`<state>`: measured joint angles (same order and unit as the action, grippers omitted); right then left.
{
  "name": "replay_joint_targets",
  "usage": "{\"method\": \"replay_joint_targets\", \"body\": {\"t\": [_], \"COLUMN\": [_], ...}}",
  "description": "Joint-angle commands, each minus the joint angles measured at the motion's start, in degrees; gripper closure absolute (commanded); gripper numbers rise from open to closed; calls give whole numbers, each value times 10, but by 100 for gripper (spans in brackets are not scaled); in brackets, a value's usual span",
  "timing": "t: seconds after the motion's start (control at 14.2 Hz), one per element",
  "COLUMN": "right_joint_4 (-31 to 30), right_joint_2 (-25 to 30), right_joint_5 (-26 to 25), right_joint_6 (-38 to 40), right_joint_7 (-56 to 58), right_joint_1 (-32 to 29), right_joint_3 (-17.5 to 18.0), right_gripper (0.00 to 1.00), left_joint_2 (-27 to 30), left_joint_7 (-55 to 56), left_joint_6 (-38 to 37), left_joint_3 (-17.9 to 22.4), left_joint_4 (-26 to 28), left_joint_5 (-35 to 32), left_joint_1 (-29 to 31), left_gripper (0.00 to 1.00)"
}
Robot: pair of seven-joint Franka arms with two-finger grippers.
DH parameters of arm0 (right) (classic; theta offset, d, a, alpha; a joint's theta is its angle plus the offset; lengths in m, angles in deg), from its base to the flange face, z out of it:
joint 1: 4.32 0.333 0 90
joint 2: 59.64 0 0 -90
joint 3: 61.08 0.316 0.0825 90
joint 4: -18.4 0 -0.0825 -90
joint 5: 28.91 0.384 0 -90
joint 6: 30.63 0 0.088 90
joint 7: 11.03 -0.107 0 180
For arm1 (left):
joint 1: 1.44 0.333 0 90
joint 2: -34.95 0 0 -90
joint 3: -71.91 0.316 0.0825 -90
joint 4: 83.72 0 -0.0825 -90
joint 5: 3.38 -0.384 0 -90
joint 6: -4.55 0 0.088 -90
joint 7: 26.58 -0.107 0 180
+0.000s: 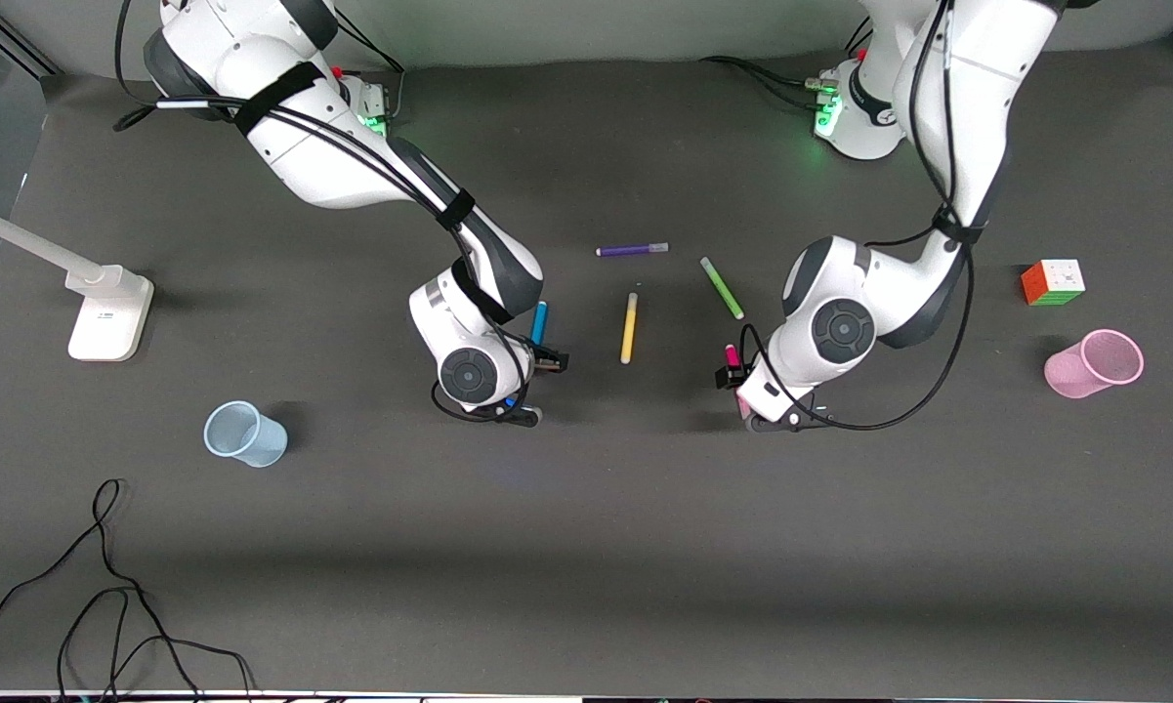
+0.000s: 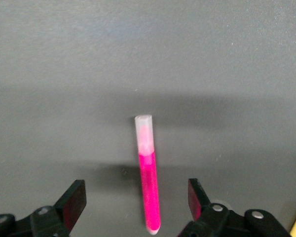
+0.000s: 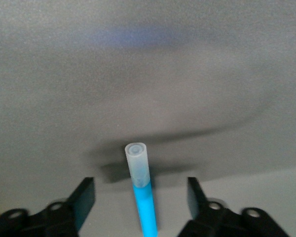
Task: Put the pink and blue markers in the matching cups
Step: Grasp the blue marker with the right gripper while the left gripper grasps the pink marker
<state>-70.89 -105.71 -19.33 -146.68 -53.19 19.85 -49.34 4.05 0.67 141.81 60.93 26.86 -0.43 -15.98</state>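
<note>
The blue marker point(image 1: 539, 321) lies on the dark table, its pale cap end under my right gripper point(image 1: 520, 408). In the right wrist view the blue marker point(image 3: 144, 202) sits between the open fingers point(image 3: 86, 196) of the right gripper point(image 3: 140, 193), with a gap on each side. The pink marker point(image 1: 732, 355) lies under my left gripper point(image 1: 757, 414). In the left wrist view the pink marker point(image 2: 149, 187) lies between the open fingers point(image 2: 75, 201) of the left gripper point(image 2: 136, 193), untouched. The pale blue cup point(image 1: 244, 433) stands toward the right arm's end. The pink cup point(image 1: 1094, 363) is toward the left arm's end.
A yellow pen point(image 1: 629, 327), a green pen point(image 1: 722, 287) and a purple pen point(image 1: 632, 250) lie between the two grippers. A multicoloured cube point(image 1: 1053, 282) sits near the pink cup. A white stand point(image 1: 107, 312) and a loose black cable point(image 1: 107, 586) are at the right arm's end.
</note>
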Motion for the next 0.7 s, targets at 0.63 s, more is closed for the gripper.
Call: {"method": "replay_joint_targets", "body": {"t": [0.63], "right_joint_4": [-3], "right_joint_2": [0], "right_joint_5": [11], "right_joint_6": [-29], "right_joint_7": [-4], "right_joint_1": [-1], "right_joint_3": [0], "right_gripper": [69], "left_joint_2": [-28], "left_joint_7": [18], "left_joint_6": [41], "left_joint_3": [12], "left_joint_4": [-2], "left_joint_5": [-18], "left_joint_1": [-17], "left_gripper": [33]}}
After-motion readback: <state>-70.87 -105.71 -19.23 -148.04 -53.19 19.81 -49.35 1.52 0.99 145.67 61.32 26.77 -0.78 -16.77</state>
